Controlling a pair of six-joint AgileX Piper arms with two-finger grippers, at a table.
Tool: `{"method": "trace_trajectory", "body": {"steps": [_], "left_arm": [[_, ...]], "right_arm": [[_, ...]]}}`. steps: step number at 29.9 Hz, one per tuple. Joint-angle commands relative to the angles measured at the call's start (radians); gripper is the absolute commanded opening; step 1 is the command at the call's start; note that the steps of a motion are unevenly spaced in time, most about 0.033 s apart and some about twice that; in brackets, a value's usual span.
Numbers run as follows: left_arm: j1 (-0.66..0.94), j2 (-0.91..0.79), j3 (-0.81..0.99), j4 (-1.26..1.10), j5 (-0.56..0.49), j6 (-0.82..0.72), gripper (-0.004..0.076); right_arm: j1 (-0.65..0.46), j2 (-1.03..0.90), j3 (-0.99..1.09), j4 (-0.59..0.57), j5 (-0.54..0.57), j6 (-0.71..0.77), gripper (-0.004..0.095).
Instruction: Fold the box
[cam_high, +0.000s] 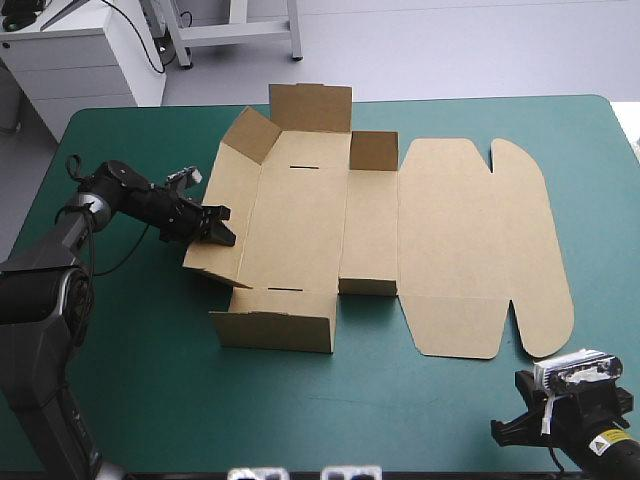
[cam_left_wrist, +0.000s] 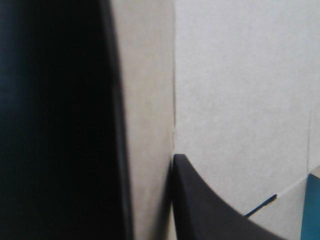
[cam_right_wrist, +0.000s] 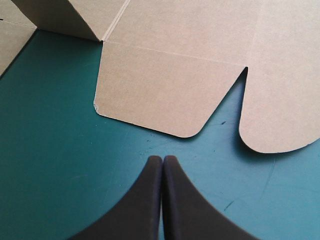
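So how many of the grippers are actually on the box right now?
1. The left gripper is closing on the raised left wall of the box. The right gripper is shut and apart from it, over the teal-green cover by the near right corner.

The box (cam_left_wrist: 240, 75) overfills the left wrist view, its edges cut off. The left gripper (cam_left_wrist: 150, 170) is closing on a wall, one finger (cam_left_wrist: 50, 120) a dark blur. At the near right corner of the table (cam_high: 130, 380), the right gripper (cam_high: 512, 432) is plain to see from above.
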Motion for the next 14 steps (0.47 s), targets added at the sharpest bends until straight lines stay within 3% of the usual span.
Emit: {"method": "trace_trajectory", "body": {"steps": [1,7,11,14], "left_arm": [[-0.016,-0.045,-0.047,-0.044,-0.013,0.007,-0.0008],[-0.026,-0.045,-0.173,-0.005,0.070,0.053,-0.0008],[-0.072,-0.047,-0.294,0.145,0.166,0.071,-0.0008],[-0.137,-0.078,-0.341,0.301,0.163,0.094,-0.0008]], "right_arm": [[0.000,0.010,-0.022,0.017,-0.057,-0.002,-0.0020],[0.000,0.010,-0.022,0.017,-0.057,-0.002,-0.0020],[0.000,0.010,-0.022,0.017,-0.057,-0.002,-0.0020],[0.000,0.010,-0.022,0.017,-0.057,-0.002,-0.0020]]}}
